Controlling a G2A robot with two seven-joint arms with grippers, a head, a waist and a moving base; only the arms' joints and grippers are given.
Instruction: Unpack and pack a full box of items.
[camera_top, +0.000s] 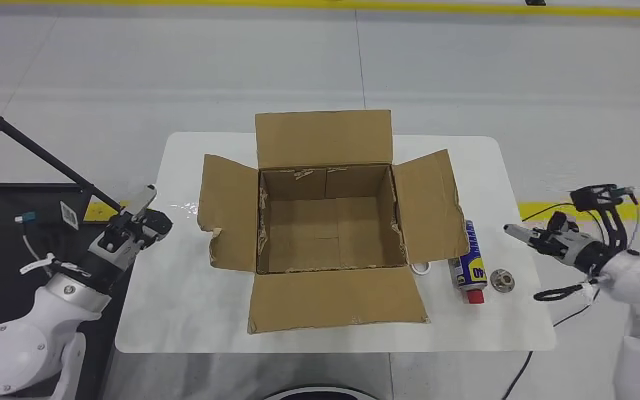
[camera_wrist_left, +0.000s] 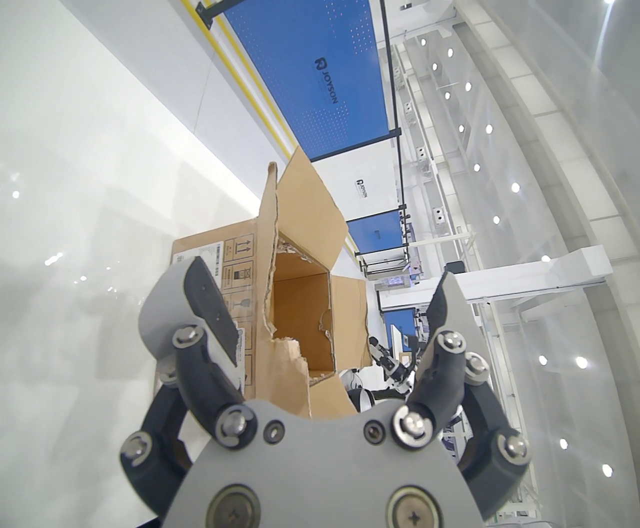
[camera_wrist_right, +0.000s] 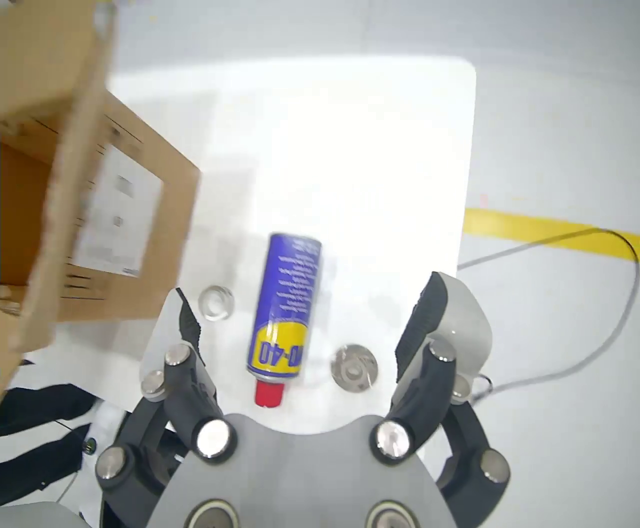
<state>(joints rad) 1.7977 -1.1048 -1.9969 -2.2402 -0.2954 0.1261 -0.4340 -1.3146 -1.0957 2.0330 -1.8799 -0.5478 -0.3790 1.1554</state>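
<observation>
My right gripper (camera_top: 512, 232), mid-right of frame, gapes empty; I should pinch the spray can (camera_top: 468, 258) squarely mid-body, then lift it into the central box (camera_top: 325, 182). My left gripper (camera_wrist_left: 324, 277) gapes too.

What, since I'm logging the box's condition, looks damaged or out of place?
The cardboard box is damaged: its left flap and inner rim have ragged, torn edges. It looks empty. Beside its right flap the spray can lies on its side on the table, with a metal disc next to it.

Table (camera_top: 200, 300) bears box (camera_top: 335, 298), spray can (camera_top: 470, 262), disc (camera_top: 502, 281), perhaps a ring (camera_wrist_right: 216, 302).
</observation>
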